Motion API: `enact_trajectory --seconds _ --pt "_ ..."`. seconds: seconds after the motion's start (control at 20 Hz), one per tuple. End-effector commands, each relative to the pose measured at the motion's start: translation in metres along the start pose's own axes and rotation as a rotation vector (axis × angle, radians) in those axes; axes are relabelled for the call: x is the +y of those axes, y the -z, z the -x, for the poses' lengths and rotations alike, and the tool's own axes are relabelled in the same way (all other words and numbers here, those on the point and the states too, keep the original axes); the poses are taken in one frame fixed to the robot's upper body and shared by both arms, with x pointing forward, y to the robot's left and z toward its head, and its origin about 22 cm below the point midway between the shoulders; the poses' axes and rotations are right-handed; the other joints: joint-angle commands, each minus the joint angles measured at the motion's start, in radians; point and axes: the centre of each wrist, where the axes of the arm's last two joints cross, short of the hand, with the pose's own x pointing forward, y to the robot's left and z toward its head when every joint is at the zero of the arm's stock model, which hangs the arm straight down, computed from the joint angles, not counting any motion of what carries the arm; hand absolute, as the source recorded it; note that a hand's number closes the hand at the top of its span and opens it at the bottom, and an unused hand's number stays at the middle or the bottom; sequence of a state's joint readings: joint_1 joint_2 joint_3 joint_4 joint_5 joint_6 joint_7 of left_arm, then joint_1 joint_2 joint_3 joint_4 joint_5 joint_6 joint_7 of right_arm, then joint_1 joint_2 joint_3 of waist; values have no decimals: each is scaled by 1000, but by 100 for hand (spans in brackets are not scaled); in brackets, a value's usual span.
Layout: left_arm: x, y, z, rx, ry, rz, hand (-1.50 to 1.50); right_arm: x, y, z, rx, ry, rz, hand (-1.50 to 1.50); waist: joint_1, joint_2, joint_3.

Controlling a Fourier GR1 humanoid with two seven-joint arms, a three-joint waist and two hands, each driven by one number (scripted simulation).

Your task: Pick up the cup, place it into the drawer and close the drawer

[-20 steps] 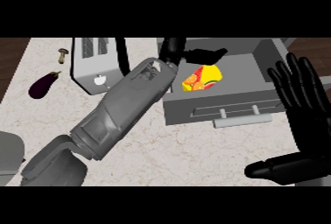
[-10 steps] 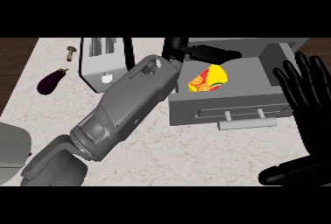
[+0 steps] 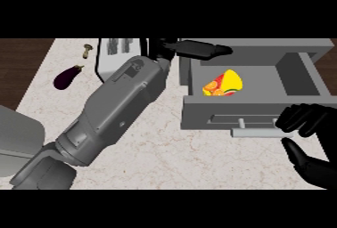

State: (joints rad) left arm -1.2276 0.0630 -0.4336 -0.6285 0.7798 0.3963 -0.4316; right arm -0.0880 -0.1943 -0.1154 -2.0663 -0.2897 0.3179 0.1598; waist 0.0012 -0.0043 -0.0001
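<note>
The cup, yellow with an orange fruit print, lies on its side inside the open grey drawer, near its left wall. My left hand is open beyond the cup, its fingers stretched straight over the drawer's back left corner and apart from the cup. My right hand is at the drawer's front panel. Its bent fingers rest against the right end of the pale bar handle, and its thumb stands apart below the handle.
A silver toaster stands left of the drawer, partly behind my left forearm. A purple eggplant and a small brown mushroom lie near the counter's left edge. A grey rounded shape fills the lower left.
My right hand came down from an upright, spread pose at the right edge to the drawer's handle. The cup stays in the drawer. My left hand stays over the drawer's back.
</note>
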Motion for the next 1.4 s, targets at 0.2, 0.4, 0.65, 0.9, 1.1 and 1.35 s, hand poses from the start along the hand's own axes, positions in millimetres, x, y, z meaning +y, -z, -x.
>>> enact_trajectory --seconds 0.2,0.4,0.65,0.9,1.1,1.35 --pt "71 -38 2 28 -52 -120 -150 -2 -9 0 88 -195 -71 150 37 -7 0" --pt "109 -64 -5 13 -33 -146 -150 -3 -6 3 140 -278 -110 150 35 -5 0" --pt "143 -121 -8 48 -67 -170 -150 -2 -14 19 184 -314 -98 150 31 -3 0" --pt "188 -154 -16 42 -56 -171 -150 13 -7 32 192 -486 -210 150 26 2 0" --pt "203 -170 -14 54 -72 -171 -150 9 12 46 207 -722 -306 150 41 5 0" --pt "223 -195 -8 62 -63 -194 -150 21 2 95 223 -821 -346 150 15 6 0"
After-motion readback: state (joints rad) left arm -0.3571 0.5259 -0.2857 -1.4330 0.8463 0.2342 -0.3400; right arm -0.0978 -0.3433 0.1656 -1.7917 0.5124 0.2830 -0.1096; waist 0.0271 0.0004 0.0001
